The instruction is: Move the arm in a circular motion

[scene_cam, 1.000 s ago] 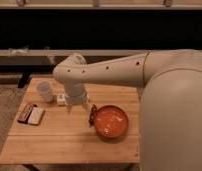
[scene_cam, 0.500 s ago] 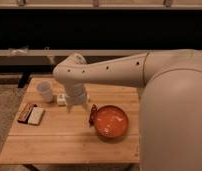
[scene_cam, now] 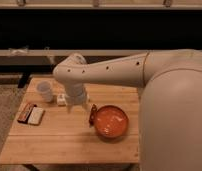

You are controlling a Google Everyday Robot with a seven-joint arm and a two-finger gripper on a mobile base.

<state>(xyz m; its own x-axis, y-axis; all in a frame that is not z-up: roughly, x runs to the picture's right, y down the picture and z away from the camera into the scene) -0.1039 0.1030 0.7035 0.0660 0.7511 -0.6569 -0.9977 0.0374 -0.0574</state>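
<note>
**Operator:** Where is everything before I sweep?

**Spotter:** Your arm (scene_cam: 109,70) reaches in from the right edge of the tabletop (scene_cam: 59,147). Its elbow is above the far edge and the wrist bends down toward the middle. The pincer (scene_cam: 79,112) hangs well above the wood with its two fingers parted and nothing between them.

**Operator:** What's near it?

**Spotter:** The orange bowl (scene_cam: 112,122) is the nearest thing. It sits between the middle and the right edge, and the nearest finger is well above its rim. They don't touch. There's a small white block (scene_cam: 61,100) just on the other side of the pincer, and a white cup (scene_cam: 45,91) by the far left corner. Two flat packets (scene_cam: 31,114) lie along the left edge.

**Operator:** So how do I run the circle?

**Spotter:** You needn't lift first. At this height, a level loop would clear both the bowl and the block. Stay above the rim of the cup, and centre the circle over the bare wood toward the near edge. Drive it smoothly from the shoulder and elbow together, at an even pace. Watch that the thick forearm doesn't dip as it swings round.
</note>
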